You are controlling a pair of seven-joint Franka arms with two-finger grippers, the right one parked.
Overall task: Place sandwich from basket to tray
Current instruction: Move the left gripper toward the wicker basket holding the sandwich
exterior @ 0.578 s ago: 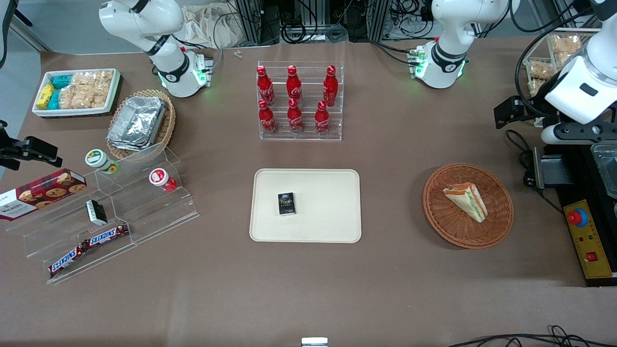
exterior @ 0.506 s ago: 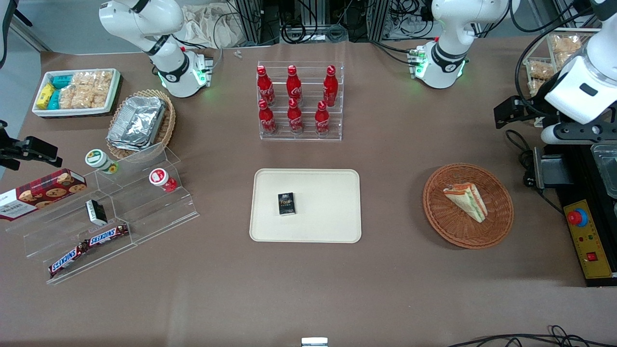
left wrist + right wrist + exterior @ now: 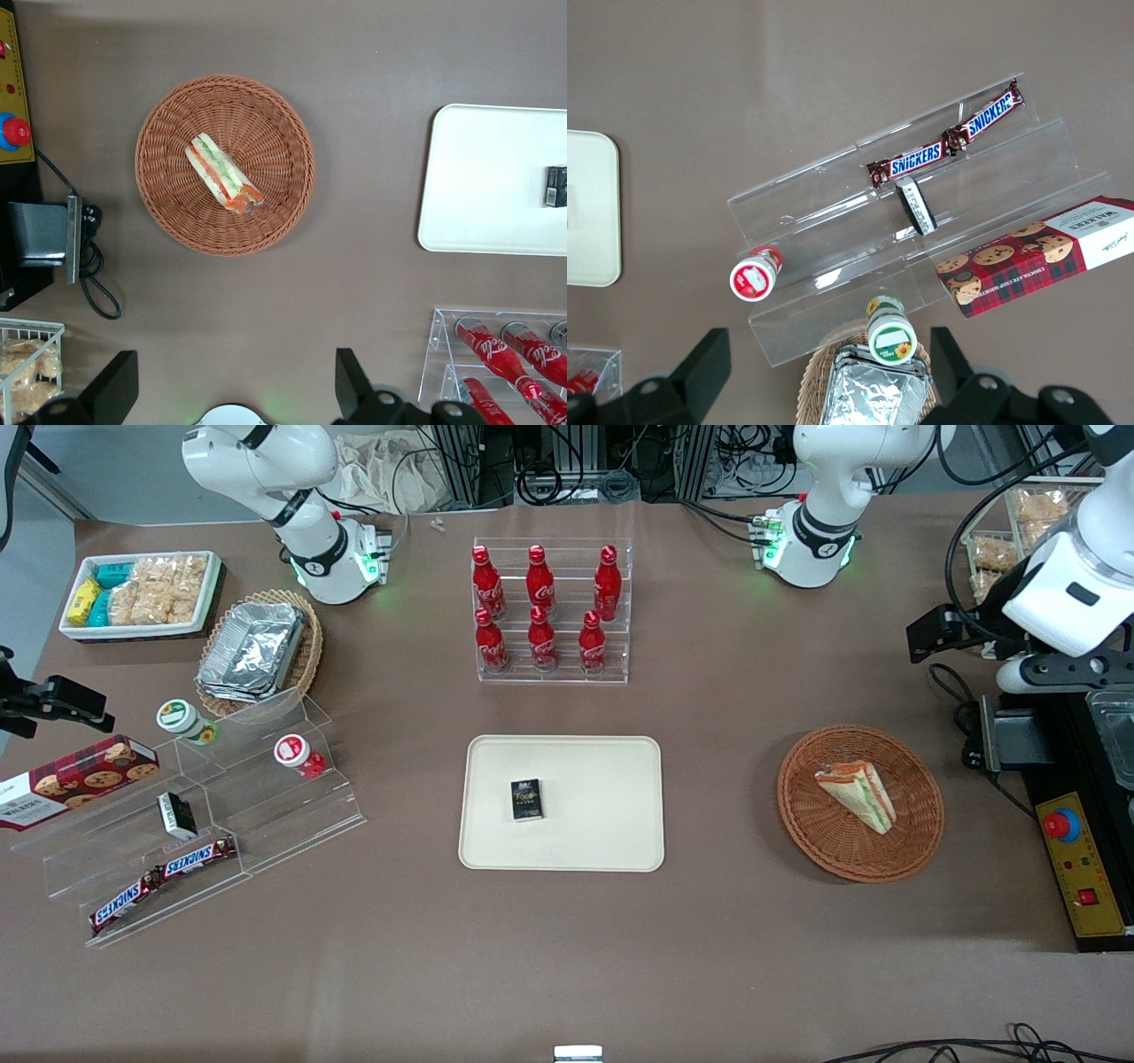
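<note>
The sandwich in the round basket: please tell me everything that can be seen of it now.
The sandwich is a small triangular wedge of pale bread; its cut edge shows green and orange-red filling layers. It lies flat on the woven floor of the reddish-brown wicker basket, around the middle. It looks whole and only the basket touches it. The gripper is open and hangs high above the table beside the basket, well clear of it. The cream tray lies apart, nearer the table's middle.
</note>
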